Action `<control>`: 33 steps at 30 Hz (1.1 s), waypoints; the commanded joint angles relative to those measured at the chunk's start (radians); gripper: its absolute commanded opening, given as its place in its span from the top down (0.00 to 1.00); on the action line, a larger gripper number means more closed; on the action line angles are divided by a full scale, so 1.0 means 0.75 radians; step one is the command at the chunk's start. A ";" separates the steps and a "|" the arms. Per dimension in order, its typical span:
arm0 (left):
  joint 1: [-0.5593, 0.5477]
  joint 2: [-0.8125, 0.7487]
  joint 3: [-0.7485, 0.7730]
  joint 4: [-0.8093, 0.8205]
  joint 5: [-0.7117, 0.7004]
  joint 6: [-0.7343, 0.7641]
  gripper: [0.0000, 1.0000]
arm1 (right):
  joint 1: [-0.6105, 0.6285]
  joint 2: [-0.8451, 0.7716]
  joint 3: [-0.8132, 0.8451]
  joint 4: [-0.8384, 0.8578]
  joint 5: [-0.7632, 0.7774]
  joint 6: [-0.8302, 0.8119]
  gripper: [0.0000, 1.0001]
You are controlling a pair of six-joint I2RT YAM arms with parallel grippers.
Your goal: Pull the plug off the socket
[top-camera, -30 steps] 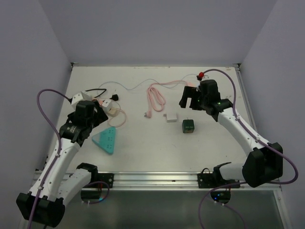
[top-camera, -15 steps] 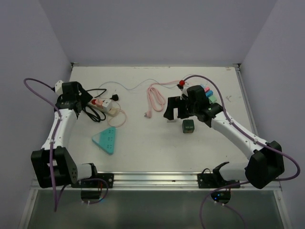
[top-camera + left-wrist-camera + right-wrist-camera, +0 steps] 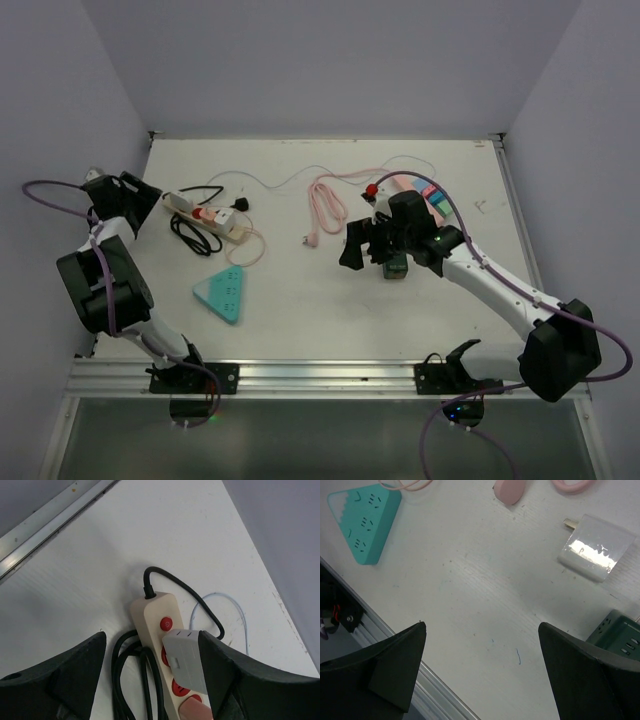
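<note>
A cream power strip (image 3: pixel 208 217) with red sockets lies at the far left of the table. In the left wrist view the strip (image 3: pixel 152 611) carries a grey plug (image 3: pixel 186 655) in a socket and a pink plug (image 3: pixel 194 711) below it. My left gripper (image 3: pixel 140 196) is open at the strip's left end; in its wrist view (image 3: pixel 152 635) the jaws stand apart on either side of the strip and the right finger is close to the grey plug. My right gripper (image 3: pixel 356 246) is open and empty over the table's middle, also seen in its wrist view (image 3: pixel 481 625).
The strip's black cord (image 3: pixel 132 680) coils beside it. A teal triangular socket (image 3: pixel 222 294) lies nearer the front. A white adapter (image 3: pixel 592 547) and a green cube socket (image 3: pixel 397 266) sit by my right gripper. A pink cable (image 3: pixel 325 205) loops at the back.
My left arm has swung out to the far left, ending at the strip's left end. My right gripper has moved left and nearer, over the white adapter.
</note>
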 commanded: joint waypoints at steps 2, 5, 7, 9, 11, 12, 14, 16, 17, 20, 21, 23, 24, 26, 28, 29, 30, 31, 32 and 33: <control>0.047 0.153 -0.006 0.325 0.322 0.049 0.24 | 0.006 -0.013 -0.010 0.070 -0.069 -0.039 0.02; 0.059 0.227 -0.007 0.401 0.394 0.061 0.30 | 0.006 0.002 -0.010 0.084 -0.088 -0.032 0.02; 0.067 0.250 -0.036 0.486 0.425 0.057 0.31 | 0.008 0.008 -0.004 0.078 -0.092 -0.037 0.02; 0.076 0.291 -0.040 0.521 0.447 0.065 0.34 | 0.006 0.008 0.000 0.078 -0.094 -0.045 0.02; 0.082 0.338 -0.038 0.546 0.466 0.068 0.34 | 0.006 0.010 0.004 0.070 -0.094 -0.049 0.02; 0.084 0.352 -0.038 0.552 0.468 0.070 0.34 | 0.008 0.012 0.006 0.070 -0.094 -0.049 0.02; 0.086 0.395 -0.032 0.564 0.478 0.074 0.34 | 0.006 0.008 0.004 0.063 -0.088 -0.045 0.02; 0.084 0.420 -0.036 0.601 0.521 0.055 0.34 | 0.006 0.008 0.004 0.068 -0.084 -0.039 0.02; 0.086 0.444 -0.038 0.619 0.539 0.035 0.34 | 0.006 0.008 0.002 0.068 -0.084 -0.035 0.02; 0.078 0.473 -0.065 0.691 0.580 -0.006 0.36 | 0.008 0.010 -0.004 0.078 -0.082 -0.024 0.02; 0.076 0.481 -0.081 0.734 0.590 -0.020 0.36 | 0.006 0.008 -0.006 0.082 -0.086 -0.022 0.02; 0.072 0.502 -0.106 0.783 0.629 -0.069 0.37 | 0.006 0.008 -0.006 0.082 -0.086 -0.016 0.02; 0.070 0.506 -0.114 0.806 0.644 -0.086 0.38 | 0.006 0.008 -0.004 0.084 -0.088 -0.014 0.02; 0.063 0.522 -0.130 0.871 0.668 -0.122 0.38 | 0.008 0.006 -0.008 0.090 -0.092 -0.010 0.02; 0.055 0.538 -0.151 0.938 0.686 -0.149 0.38 | 0.008 0.004 -0.015 0.100 -0.100 -0.004 0.02; 0.053 0.547 -0.157 0.965 0.697 -0.180 0.38 | 0.008 0.002 -0.017 0.102 -0.102 0.000 0.02; 0.053 0.557 -0.159 1.000 0.709 -0.194 0.38 | 0.006 0.002 -0.021 0.104 -0.106 0.006 0.02; 0.053 0.573 -0.157 1.016 0.729 -0.215 0.39 | 0.006 0.000 -0.021 0.104 -0.112 0.010 0.02; 0.053 0.583 -0.157 1.033 0.740 -0.223 0.42 | 0.006 0.000 -0.023 0.100 -0.112 0.009 0.02; 0.051 0.590 -0.157 1.059 0.748 -0.231 0.44 | 0.008 -0.005 -0.025 0.102 -0.114 0.013 0.02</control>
